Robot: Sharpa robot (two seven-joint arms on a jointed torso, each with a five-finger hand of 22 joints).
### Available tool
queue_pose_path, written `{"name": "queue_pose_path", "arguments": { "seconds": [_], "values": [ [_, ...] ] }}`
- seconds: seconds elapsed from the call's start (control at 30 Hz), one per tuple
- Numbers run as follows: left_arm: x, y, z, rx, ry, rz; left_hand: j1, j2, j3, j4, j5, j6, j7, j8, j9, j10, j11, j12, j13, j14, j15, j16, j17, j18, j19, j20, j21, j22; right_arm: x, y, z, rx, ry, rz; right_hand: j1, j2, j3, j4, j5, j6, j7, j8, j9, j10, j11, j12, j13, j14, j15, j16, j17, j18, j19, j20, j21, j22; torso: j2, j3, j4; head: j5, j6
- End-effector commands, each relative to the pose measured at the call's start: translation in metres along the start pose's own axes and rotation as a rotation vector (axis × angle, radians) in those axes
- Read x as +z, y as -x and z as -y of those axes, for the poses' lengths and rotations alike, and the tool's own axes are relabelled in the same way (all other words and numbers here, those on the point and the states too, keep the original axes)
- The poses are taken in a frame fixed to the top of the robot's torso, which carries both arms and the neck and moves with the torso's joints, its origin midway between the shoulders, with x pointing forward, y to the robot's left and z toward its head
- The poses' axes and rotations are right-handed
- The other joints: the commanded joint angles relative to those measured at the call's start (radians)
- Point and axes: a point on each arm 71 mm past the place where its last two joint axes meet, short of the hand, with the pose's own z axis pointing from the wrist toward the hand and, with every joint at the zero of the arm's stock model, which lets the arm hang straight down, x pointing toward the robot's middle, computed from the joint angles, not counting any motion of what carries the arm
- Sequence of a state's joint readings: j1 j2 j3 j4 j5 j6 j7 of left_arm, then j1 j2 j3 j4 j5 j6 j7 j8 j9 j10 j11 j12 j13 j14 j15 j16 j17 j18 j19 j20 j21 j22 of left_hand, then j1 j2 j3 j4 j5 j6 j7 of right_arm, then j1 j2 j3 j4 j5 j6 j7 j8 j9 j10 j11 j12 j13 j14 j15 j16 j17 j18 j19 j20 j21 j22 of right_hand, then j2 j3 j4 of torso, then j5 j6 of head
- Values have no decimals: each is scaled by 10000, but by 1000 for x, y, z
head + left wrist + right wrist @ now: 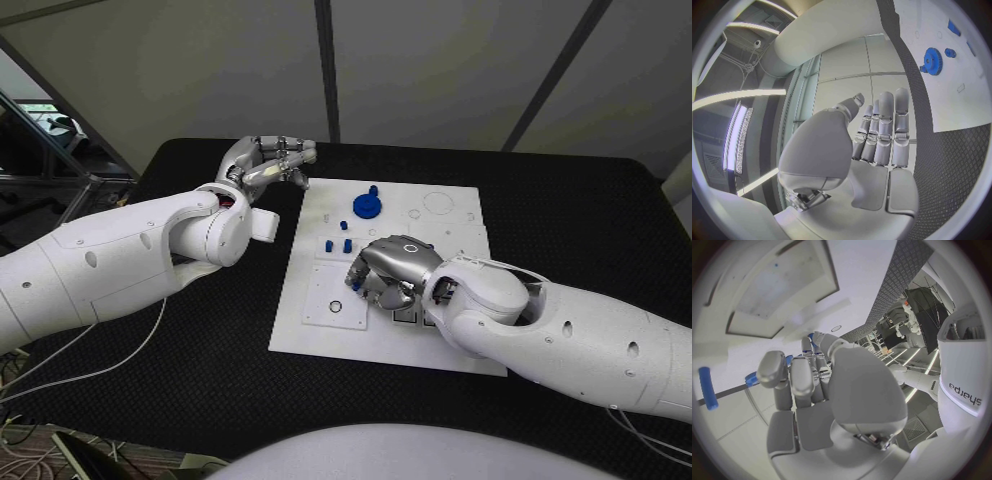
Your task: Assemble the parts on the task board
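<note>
The blue gear (368, 205) stood on the task board (454, 225). It looked light, rigid and slick, best pinched by its rim. The left robot hand (267, 160), beside the board, was empty; the right robot hand (389, 275) hovered over it, grip unclear.

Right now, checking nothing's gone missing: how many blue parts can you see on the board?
6: the gear, one small part just behind it, one small piece just nearer the robot, then two more pieces side by side, and one at the right hand's fingertips. The right hand may hide others.

Robotics lab; black table (577, 210), grey partition panels (433, 70) (loose cables (87, 370) on floor)
</note>
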State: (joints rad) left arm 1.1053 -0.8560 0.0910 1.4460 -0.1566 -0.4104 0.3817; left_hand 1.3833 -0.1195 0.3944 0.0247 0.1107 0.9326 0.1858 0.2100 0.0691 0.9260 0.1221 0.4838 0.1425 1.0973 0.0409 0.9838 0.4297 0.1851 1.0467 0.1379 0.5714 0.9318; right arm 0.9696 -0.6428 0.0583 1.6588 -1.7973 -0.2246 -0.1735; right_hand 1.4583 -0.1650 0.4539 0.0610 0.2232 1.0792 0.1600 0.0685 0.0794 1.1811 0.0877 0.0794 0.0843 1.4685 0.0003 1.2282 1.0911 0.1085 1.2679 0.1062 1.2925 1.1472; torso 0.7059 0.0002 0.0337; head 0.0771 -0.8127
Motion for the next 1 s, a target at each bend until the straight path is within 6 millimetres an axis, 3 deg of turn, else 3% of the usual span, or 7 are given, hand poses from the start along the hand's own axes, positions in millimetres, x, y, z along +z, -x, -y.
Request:
{"name": "queue_pose_path", "arguments": {
  "seconds": [0.03, 0.23, 0.43, 0.6, 0.77, 0.9, 1.0],
  "values": [
    [1, -1, 1, -68, -31, -110, 13, 60, -68, 18, -9, -33, 32, 41, -9, -59, -7, 68, 13, -71, 24, -50, -16, -19, 62, 39, -64, -8, 0, -2, -1, -85, 50, -197, -275, -144, -142, 63, -146, -313, -9, -65, -59, -457, 98, -153, -118, 292, 107, -35, -53, -49, -200, 70, -175, -230, 5, 5, -10, -15, 10],
    [1, -1, 1, -70, -24, -116, 13, 60, -68, 18, -9, -33, 32, 41, -9, -59, -7, 68, 13, -71, 24, -50, -16, -19, 62, 39, -64, -8, -2, 0, 1, -57, -68, 124, -348, -215, -351, 11, -174, -704, -25, -39, -88, -1197, 191, -89, -183, 151, 180, -272, -444, 63, -562, 168, -558, -710, -5, 7, -4, -36, 25],
    [1, 0, 1, -68, -17, -114, 13, 60, -68, 18, -9, -33, 32, 41, -9, -59, -7, 68, 13, -71, 24, -50, -16, -19, 62, 39, -64, -8, -6, 6, 1, 26, -1, 787, -360, -177, -433, 0, -69, -754, -7, -15, -74, -1326, 206, 5, -168, 87, 193, -383, -631, 103, -697, 189, -707, -898, -12, 28, -24, -49, 53],
    [1, 0, 1, -61, -7, -102, 13, 60, -68, 18, -9, -33, 32, 41, -9, -59, -7, 68, 13, -71, 24, -50, -16, -19, 62, 39, -64, -8, -16, 12, 1, 84, 52, 1228, -343, -167, -460, -19, -16, -760, 12, -4, -66, -1388, 217, 49, -165, 42, 201, -455, -739, 127, -782, 196, -795, -1008, -18, 20, -24, -92, 95],
    [1, 2, 0, -54, 7, -95, 13, 60, -68, 18, -9, -33, 32, 41, -9, -59, -7, 68, 13, -71, 24, -50, -16, -19, 62, 39, -64, -8, -29, 20, 3, 117, -93, 1426, -337, -134, -461, -16, -2, -737, 13, 14, -57, -1384, 216, 91, -158, 39, 202, -441, -727, 129, -788, 199, -807, -1018, -15, 13, -28, -229, 216],
    [0, 3, 0, -48, 25, -91, 37, 86, -77, 10, -8, -43, 36, 47, -9, -76, -3, 81, 15, -78, 26, -53, -22, -20, 69, 39, -78, -20, -34, 42, 14, 201, -741, 1560, -365, -130, -501, 3, -41, -736, 8, 19, -50, -1414, 218, 170, -153, -6, 208, -505, -833, 163, -915, 208, -933, -1177, -20, 27, -50, -346, 294],
    [0, 2, 0, -59, 29, -122, 37, 86, -77, 10, -8, -43, 36, 47, -9, -76, -3, 81, 15, -78, 26, -53, -22, -20, 69, 39, -78, -20, -38, 58, 26, 90, -1146, 1519, -422, -181, -608, 27, -138, -810, -54, -7, -56, -1493, 211, 244, -153, -2, 213, -438, -774, 157, -900, 214, -931, -1153, -26, 3, -35, -439, 350]
  ]
}}
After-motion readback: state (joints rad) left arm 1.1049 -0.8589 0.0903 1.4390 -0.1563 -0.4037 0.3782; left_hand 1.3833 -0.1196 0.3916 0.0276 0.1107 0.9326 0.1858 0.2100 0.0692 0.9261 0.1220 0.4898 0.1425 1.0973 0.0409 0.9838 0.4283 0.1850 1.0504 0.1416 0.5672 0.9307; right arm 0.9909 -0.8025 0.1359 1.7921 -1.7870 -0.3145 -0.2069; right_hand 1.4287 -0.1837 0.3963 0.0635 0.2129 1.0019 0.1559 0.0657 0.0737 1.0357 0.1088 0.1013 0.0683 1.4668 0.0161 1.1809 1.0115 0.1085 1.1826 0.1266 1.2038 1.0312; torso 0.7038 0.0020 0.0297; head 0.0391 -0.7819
